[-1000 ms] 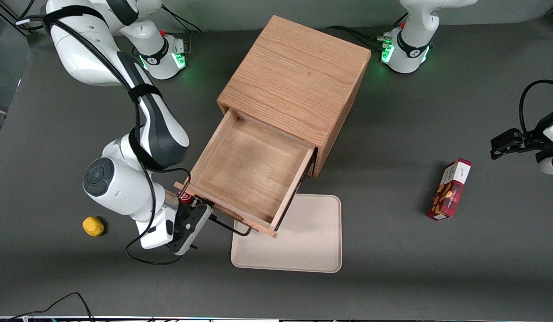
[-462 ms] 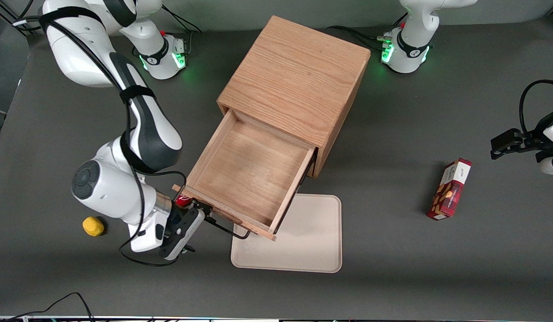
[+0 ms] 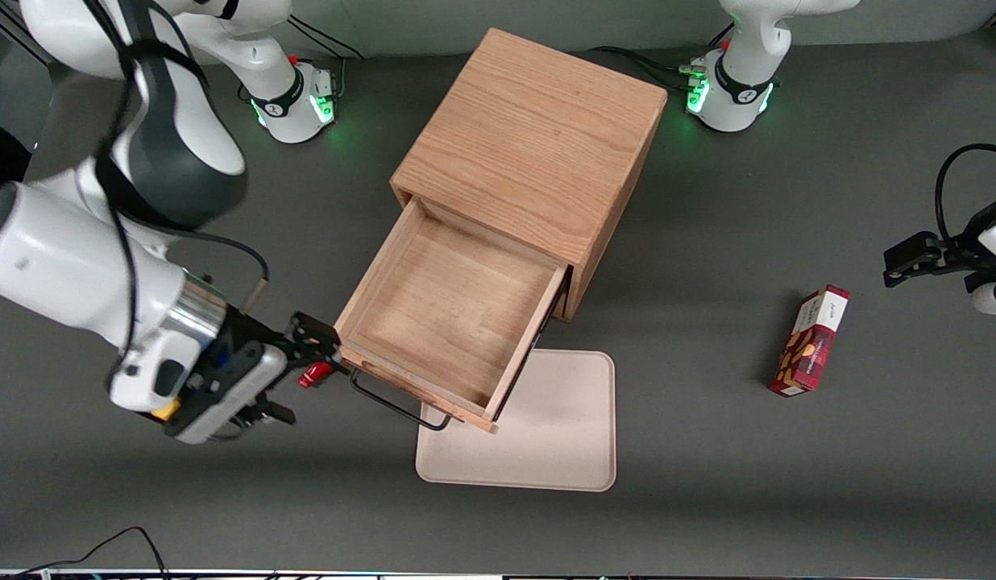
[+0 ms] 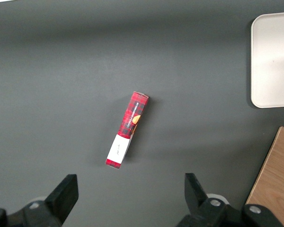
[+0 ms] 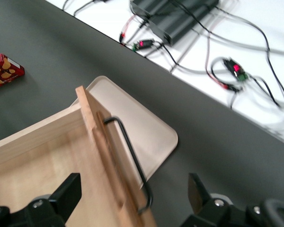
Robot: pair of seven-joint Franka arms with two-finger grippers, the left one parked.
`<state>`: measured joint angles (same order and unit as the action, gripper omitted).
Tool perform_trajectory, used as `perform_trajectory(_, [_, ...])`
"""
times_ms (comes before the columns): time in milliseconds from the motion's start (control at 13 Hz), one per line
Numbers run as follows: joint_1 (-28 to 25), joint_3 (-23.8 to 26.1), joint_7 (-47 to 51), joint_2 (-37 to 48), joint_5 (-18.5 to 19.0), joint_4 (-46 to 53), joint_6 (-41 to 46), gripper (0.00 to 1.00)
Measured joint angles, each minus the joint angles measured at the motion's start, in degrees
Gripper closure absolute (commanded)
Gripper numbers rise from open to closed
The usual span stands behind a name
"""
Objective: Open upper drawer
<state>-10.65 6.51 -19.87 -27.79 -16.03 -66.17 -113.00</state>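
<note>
The upper drawer (image 3: 454, 310) stands pulled far out of the oak cabinet (image 3: 538, 137), and its plain wooden box is empty. Its black wire handle (image 3: 397, 403) sticks out from the front, above the tray. My right gripper (image 3: 311, 354) is open and empty, beside the drawer front's corner toward the working arm's end, just off the handle's end. In the right wrist view the gripper (image 5: 135, 194) has its fingers (image 5: 68, 189) wide apart, with the drawer front (image 5: 102, 151) and handle (image 5: 132, 161) seen between them. The lower drawer is hidden under the upper one.
A beige tray (image 3: 554, 435) lies on the table in front of the cabinet, partly under the open drawer. A red snack box (image 3: 812, 342) lies toward the parked arm's end. A bit of a yellow object (image 3: 167, 409) shows by the gripper's body.
My gripper has moved away from the drawer toward the working arm's end, higher up. The drawer stays open.
</note>
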Motion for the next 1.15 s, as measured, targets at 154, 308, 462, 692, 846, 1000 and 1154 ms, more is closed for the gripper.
perform_trajectory(154, [0.43,-4.06,1.82,6.10,3.09,-5.45,2.14,0.00])
perform_trajectory(308, [1.76,-5.91,3.54,12.77,9.95,-13.33,2.66,0.00])
perform_trajectory(462, [3.54,-6.27,7.65,18.64,12.71,-21.48,2.41,0.00])
perform_trajectory(692, [4.53,-6.61,17.86,26.53,16.05,-33.82,-0.55,0.00])
perform_trajectory(846, [5.05,-6.91,25.10,31.08,16.45,-39.88,0.02,0.00])
perform_trajectory(1000, [5.39,-7.06,31.35,34.54,16.54,-42.62,5.61,0.00])
perform_trajectory(1154, [5.42,-8.20,33.10,36.13,16.55,-42.31,9.99,0.00])
